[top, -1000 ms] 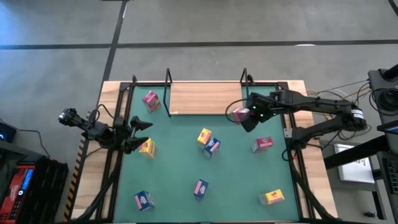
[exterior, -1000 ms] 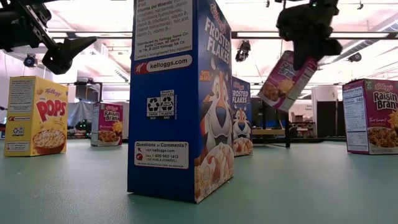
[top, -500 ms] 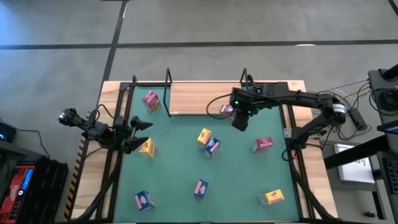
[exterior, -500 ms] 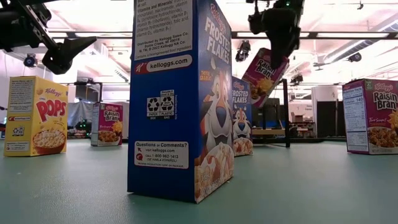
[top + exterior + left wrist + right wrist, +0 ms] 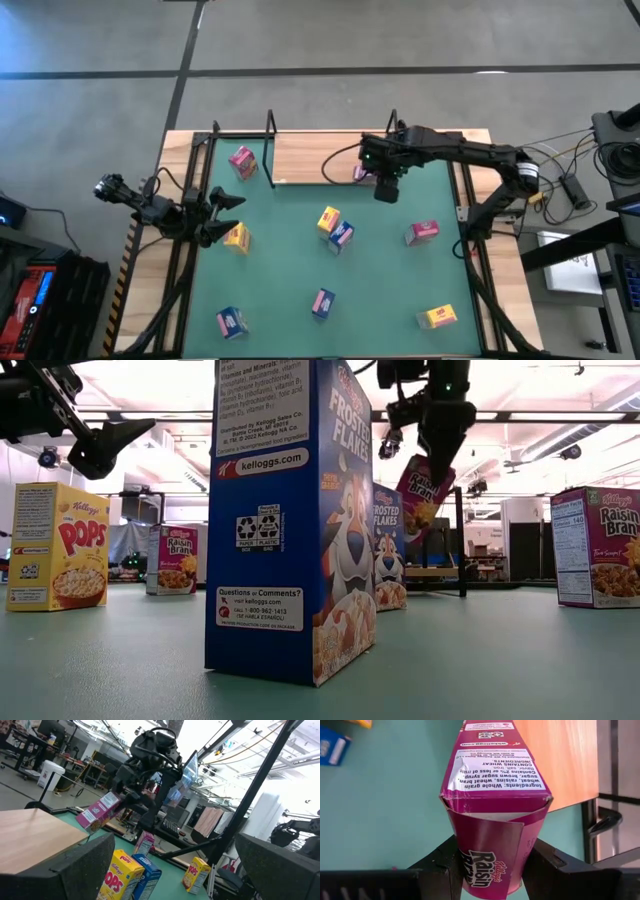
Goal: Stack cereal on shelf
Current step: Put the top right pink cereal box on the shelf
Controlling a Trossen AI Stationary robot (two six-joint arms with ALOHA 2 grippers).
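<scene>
Right gripper: raised above the tabletop at the front edge of the shelf, fingers clamped on a pink Raisin Bran box.
Held box: tilted in the air, in the low view hanging aslant under the gripper; in the right wrist view one end is squeezed between the fingers and the other end reaches over the boundary of green mat and wood.
Left gripper: at the left side of the tabletop, fingers spread wide and holding nothing, just beside a yellow box.
Shelf: light-wood board at the far edge of the tabletop, black uprights at its ends; whether the held box touches it I cannot tell.
Other cereal: a pink box stands near the shelf's left end; a yellow box and a blue box touch at mid-mat; another pink box is to the right.
Green mat: covers the tabletop; further boxes stand along its near side.
</scene>
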